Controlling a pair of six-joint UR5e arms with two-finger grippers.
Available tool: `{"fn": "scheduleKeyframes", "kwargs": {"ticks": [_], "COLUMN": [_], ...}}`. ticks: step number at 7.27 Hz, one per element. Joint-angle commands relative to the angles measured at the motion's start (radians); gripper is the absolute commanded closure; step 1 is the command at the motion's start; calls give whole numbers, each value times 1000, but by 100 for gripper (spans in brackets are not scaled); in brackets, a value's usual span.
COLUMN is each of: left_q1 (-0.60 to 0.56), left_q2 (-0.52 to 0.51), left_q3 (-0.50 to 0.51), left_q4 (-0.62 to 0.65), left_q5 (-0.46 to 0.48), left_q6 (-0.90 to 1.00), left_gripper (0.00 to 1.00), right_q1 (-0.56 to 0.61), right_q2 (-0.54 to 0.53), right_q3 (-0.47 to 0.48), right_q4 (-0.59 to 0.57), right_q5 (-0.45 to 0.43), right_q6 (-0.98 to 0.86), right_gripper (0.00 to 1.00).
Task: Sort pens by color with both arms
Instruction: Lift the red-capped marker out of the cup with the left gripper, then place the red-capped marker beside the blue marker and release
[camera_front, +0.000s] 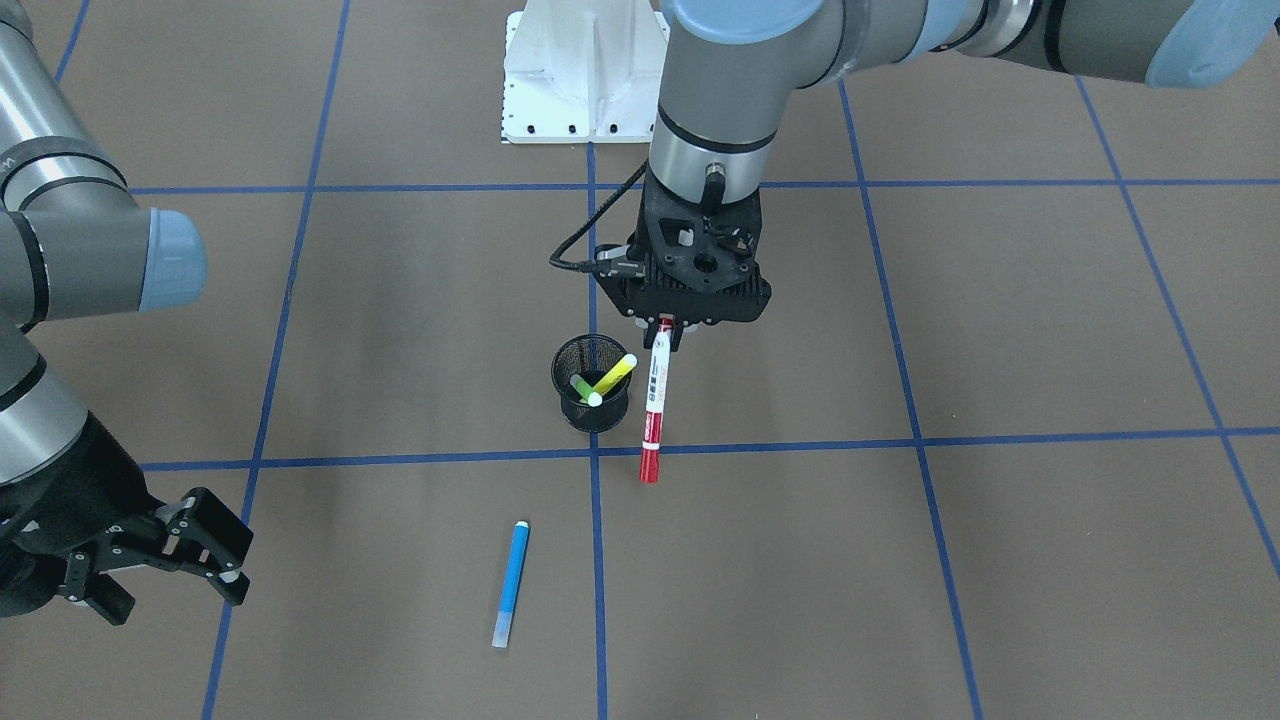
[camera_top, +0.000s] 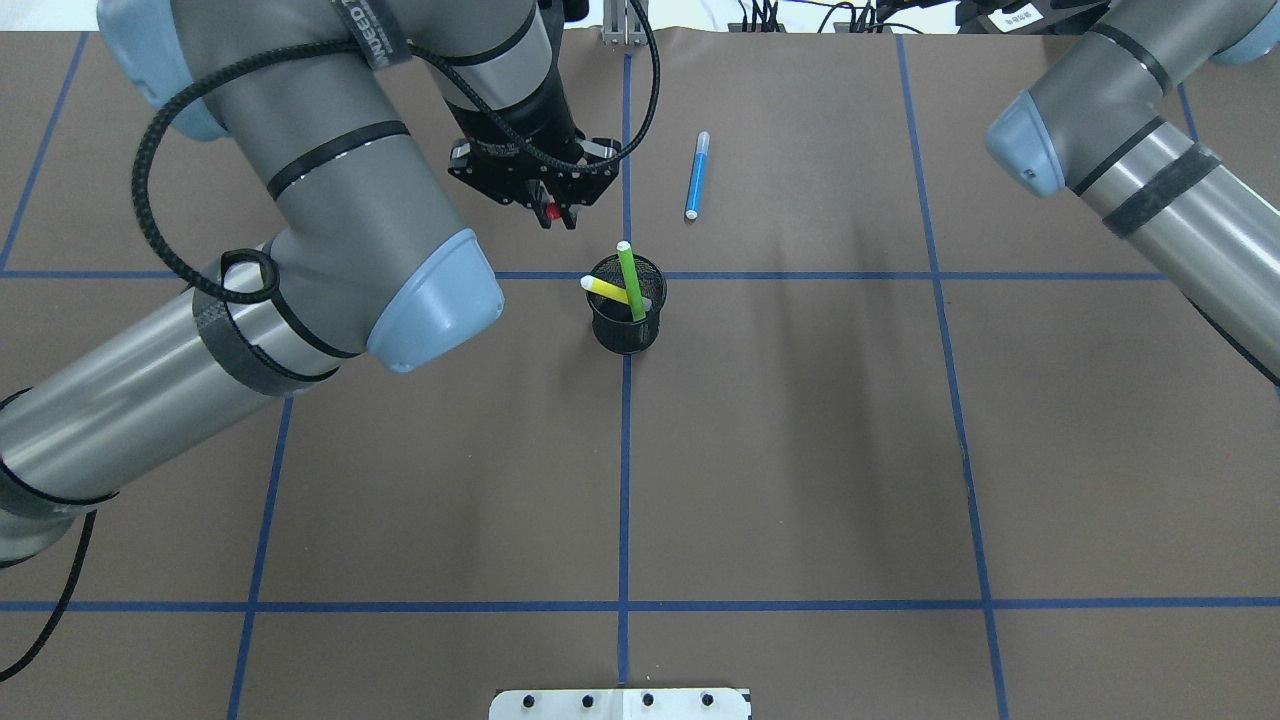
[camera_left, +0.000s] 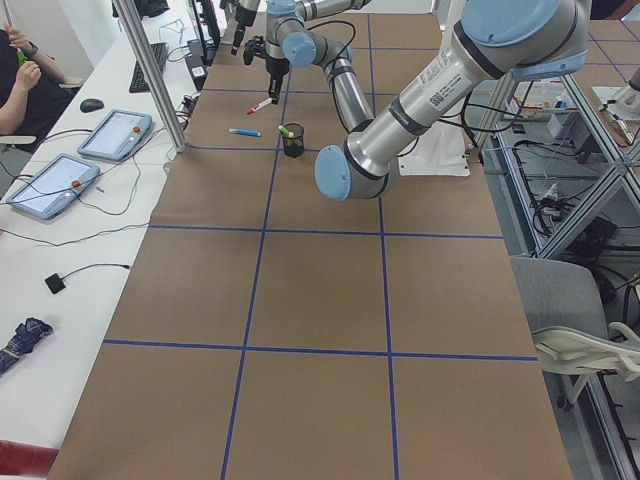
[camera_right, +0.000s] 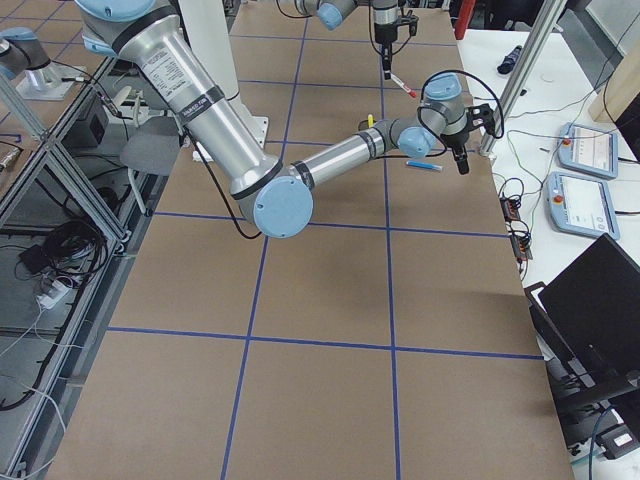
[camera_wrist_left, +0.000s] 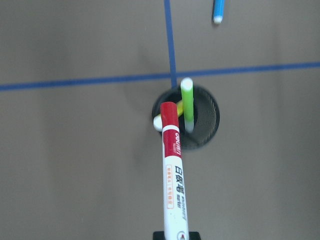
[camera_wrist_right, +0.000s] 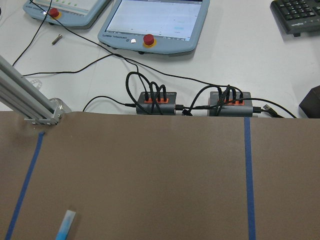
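My left gripper (camera_front: 664, 330) is shut on the top end of the white-barrelled pen with red ends (camera_front: 655, 400), which hangs slightly tilted in the air beside the black mesh cup (camera_front: 570, 410). In the left wrist view the pen (camera_wrist_left: 173, 175) has its red cap over the rim of the cup (camera_wrist_left: 207, 125). The green pen (camera_top: 629, 275) and the yellow pen (camera_top: 607, 290) lean inside the cup. Flat on the brown mat lies the blue pen (camera_front: 510, 583). My right gripper (camera_front: 175, 600) is open and holds nothing, off to that pen's side.
The white base mount (camera_front: 585, 75) sits at the robot's edge of the mat. Blue tape lines (camera_top: 625, 450) divide the brown mat into squares. Beyond the mat's far edge lie cable hubs (camera_wrist_right: 159, 102) and tablets (camera_wrist_right: 155, 25) on a white bench.
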Motion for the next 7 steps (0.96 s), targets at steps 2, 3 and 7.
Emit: {"fn": "scheduleKeyframes", "kwargs": {"ticks": [2,3,7], "left_q1": [10,38,127], "left_q2": [-60,-98,-122], "left_q3": [301,372,545], "left_q4": [-341,-370,-526], "left_q5": [180,238,395], "left_q6": [-126,-143,-161], "left_gripper": [100,100,100], "right_q1": [0,-2,-6], "right_q2": [1,-1,1], "right_q3": [1,0,0], "right_q4": [3,1,3], "right_q5": [-4,-5,-22], "right_q6": [-2,-2,0], "right_gripper": [0,0,0]}}
